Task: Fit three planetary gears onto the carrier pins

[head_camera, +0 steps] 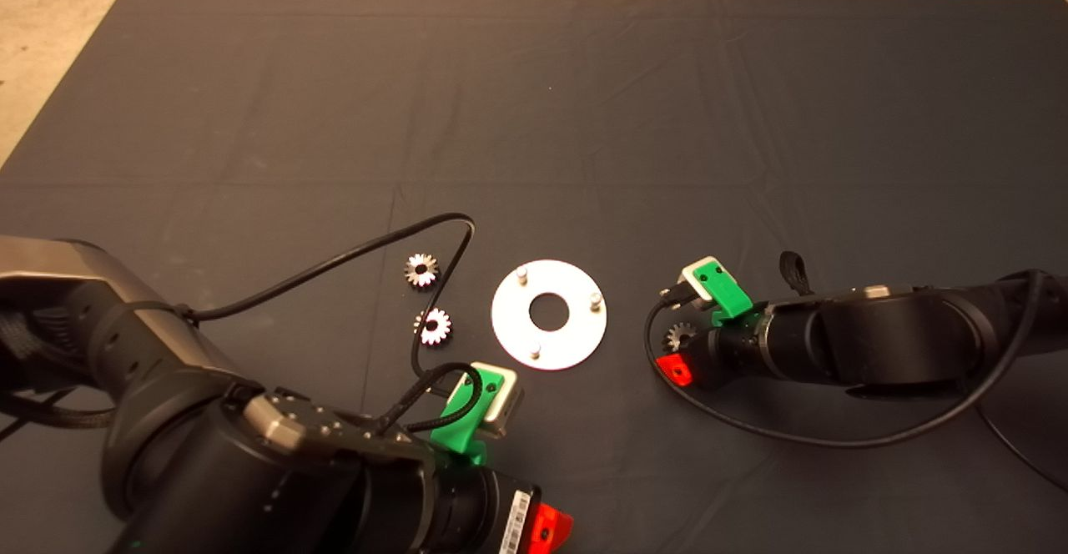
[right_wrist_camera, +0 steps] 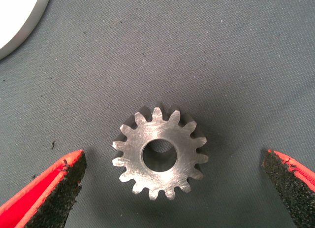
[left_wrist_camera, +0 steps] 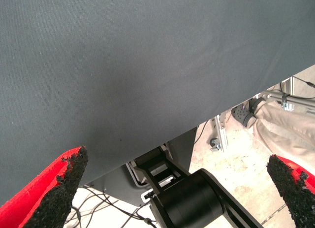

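The round silver disc [head_camera: 548, 314] lies mid-mat with three bare carrier pins [head_camera: 521, 273] [head_camera: 596, 297] [head_camera: 535, 350] around its central hole. Two steel gears [head_camera: 421, 269] [head_camera: 433, 325] lie flat left of the disc. A third gear [head_camera: 680, 336] lies right of it, partly under my right gripper [head_camera: 680, 354]. In the right wrist view this gear [right_wrist_camera: 160, 153] lies flat on the mat between the open fingers [right_wrist_camera: 54, 191], which do not touch it. My left gripper [head_camera: 551, 529] is parked at the lower edge, open and empty [left_wrist_camera: 182, 193].
A black cable [head_camera: 350, 258] from the left arm loops across the mat past the two left gears. The disc's edge [right_wrist_camera: 19, 21] shows in the right wrist view. Past the mat's edge the left wrist view shows a person's leg and shoe [left_wrist_camera: 261, 114].
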You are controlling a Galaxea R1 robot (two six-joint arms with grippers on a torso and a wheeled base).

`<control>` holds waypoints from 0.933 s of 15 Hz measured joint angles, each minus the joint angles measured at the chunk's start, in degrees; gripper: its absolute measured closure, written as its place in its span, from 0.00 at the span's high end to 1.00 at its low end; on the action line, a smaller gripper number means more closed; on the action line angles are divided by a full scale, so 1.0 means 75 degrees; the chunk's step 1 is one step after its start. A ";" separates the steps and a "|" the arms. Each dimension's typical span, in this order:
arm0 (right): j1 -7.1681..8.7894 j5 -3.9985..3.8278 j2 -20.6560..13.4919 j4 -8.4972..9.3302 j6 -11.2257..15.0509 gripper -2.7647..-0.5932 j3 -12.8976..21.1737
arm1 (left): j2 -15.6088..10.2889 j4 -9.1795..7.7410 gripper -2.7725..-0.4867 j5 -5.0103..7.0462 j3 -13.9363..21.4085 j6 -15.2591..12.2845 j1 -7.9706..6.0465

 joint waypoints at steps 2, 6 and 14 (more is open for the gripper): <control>0.0000 -0.0001 0.0000 -0.0027 -0.0040 0.89 -0.0028 | 0.0000 0.0036 0.94 0.0000 0.0000 0.0000 0.0000; 0.0000 -0.0001 0.0010 -0.0136 -0.0069 0.78 -0.0039 | 0.0000 0.0062 0.94 0.0000 0.0000 0.0000 0.0000; 0.0000 -0.0001 0.0039 -0.0207 -0.0092 0.56 -0.0054 | 0.0050 0.0102 0.94 0.0000 0.0000 0.0000 0.0000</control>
